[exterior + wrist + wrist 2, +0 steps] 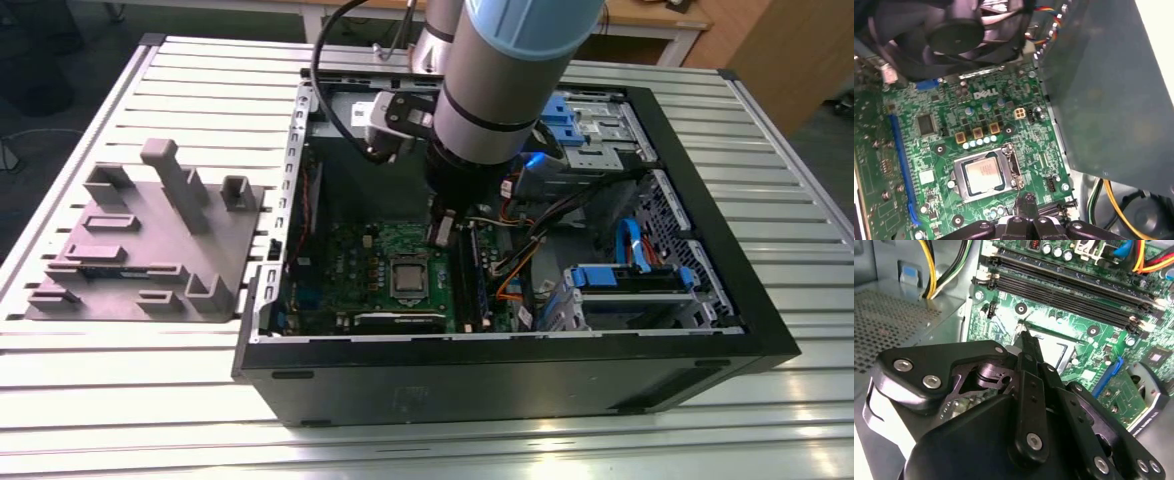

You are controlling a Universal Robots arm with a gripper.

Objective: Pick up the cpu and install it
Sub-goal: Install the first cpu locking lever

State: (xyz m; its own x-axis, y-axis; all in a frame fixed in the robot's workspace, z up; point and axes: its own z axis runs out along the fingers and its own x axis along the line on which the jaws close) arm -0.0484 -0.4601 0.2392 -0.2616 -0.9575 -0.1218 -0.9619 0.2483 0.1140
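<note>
While inside shiny metal frame (960,179), square silvery cpu (985,175).

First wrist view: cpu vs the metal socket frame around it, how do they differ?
The cpu is a solid flat plate; the socket frame is an open rim around a window. The cpu is smaller and lies inside that window. The cpu's top looks pale, the frame shinier silver. Both are squarish metal, lying flat on the green motherboard.
</note>
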